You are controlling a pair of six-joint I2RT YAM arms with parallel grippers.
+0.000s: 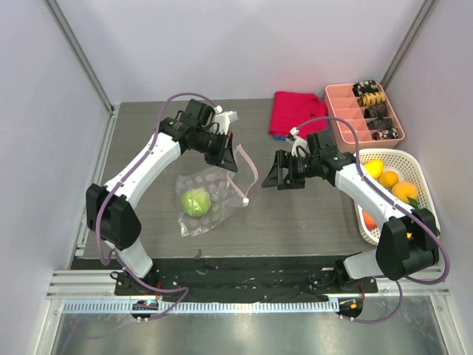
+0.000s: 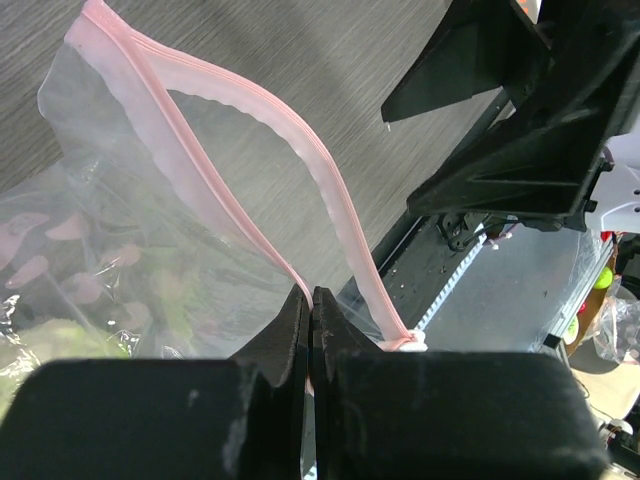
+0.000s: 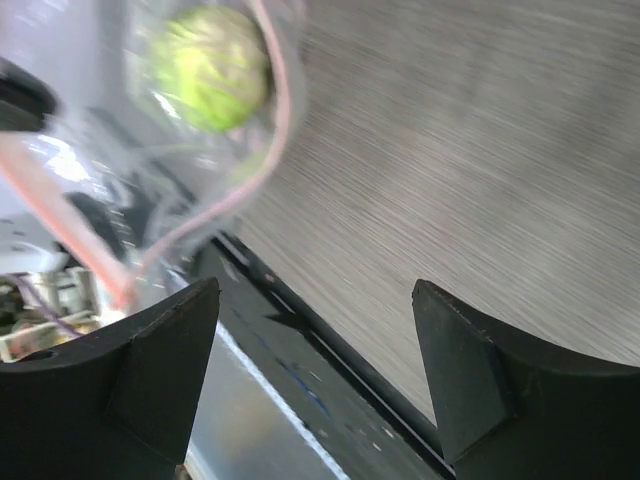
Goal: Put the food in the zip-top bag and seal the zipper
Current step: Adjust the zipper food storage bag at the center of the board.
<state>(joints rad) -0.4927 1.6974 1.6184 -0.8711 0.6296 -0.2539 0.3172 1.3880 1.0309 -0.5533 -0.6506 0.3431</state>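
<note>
The clear crinkly plastic zip-top bag (image 1: pixel 211 194) lies on the grey wood-grain counter (image 1: pixel 310 214) with one green round toy fruit (image 1: pixel 196 202) inside. It looks thin, limp and slippery, so the firmer pale pink zipper strip (image 2: pixel 300 150) seems the best place to hold. The left fingers (image 2: pixel 295 325) are pinched together near the middle of one side of that strip, holding the mouth up. The bag's long axis runs diagonally from near-left to far-right, mouth gaping towards the right fingers (image 1: pixel 272 176), which stand apart and empty just beside it
</note>
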